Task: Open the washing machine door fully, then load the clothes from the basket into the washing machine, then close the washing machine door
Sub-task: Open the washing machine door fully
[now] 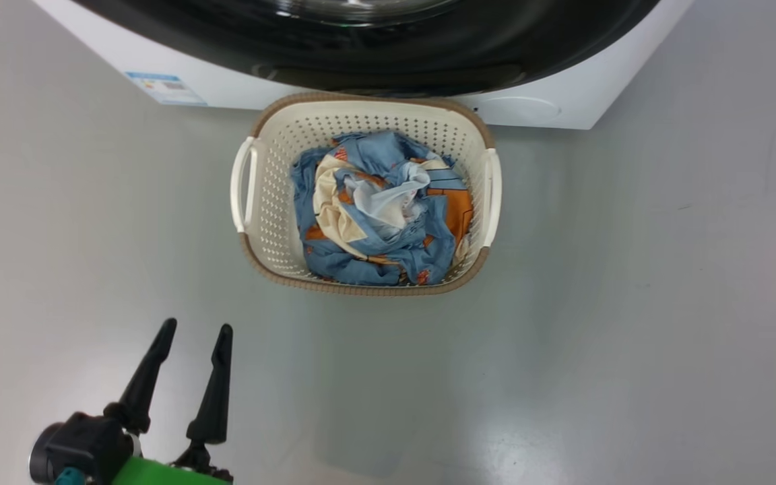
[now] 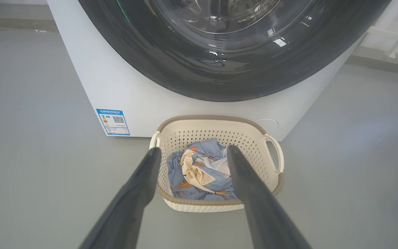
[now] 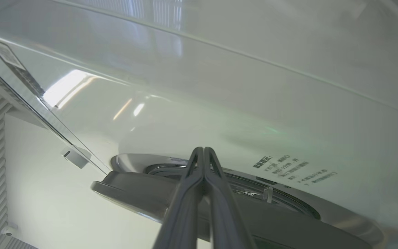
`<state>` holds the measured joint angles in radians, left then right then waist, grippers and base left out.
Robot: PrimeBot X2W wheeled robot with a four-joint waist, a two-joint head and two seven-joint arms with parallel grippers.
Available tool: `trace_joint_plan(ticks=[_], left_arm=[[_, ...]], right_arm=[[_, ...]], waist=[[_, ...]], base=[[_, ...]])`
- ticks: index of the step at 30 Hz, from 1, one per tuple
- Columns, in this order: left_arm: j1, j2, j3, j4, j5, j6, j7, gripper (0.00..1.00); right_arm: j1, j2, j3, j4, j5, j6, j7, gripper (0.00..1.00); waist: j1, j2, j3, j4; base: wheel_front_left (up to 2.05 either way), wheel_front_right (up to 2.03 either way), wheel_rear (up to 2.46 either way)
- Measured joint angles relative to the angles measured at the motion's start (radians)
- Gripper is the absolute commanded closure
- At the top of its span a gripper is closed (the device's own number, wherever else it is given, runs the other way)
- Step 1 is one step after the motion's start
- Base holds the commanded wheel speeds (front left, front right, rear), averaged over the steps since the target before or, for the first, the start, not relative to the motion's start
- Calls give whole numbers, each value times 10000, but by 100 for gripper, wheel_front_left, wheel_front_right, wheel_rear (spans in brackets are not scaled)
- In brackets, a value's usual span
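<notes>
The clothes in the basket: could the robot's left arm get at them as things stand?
Probably yes. The left gripper is open and points at the open-topped basket, with bare floor between; the clothes lie uncovered.

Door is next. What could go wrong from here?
1. The shut right end effector points its slim tips at the edge of the washing machine door; they may slip off the glossy rim.
2. The basket sits close under the door; its swing might clip the rim.
3. The clothes lie in one tangled bundle; a pick may trail cloth onto the floor.
</notes>
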<state>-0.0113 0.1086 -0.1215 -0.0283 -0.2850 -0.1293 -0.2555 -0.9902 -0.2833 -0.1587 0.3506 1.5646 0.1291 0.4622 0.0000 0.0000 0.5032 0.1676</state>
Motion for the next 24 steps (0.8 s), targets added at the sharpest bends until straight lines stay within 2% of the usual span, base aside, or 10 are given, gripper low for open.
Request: trace_joint_plan(ticks=[13,24], left_arm=[[-340,-288,-21,42,-23,0,0,0],[-563,-328,-27,46,-27,0,0,0]], right_arm=[[-360,-71,476,178,-59,0,44,100],[-517,-102,790,328,-59,0,121,100]], waist=[[0,0,414,513],[0,0,648,652]], base=[[0,0,0],[0,0,0]])
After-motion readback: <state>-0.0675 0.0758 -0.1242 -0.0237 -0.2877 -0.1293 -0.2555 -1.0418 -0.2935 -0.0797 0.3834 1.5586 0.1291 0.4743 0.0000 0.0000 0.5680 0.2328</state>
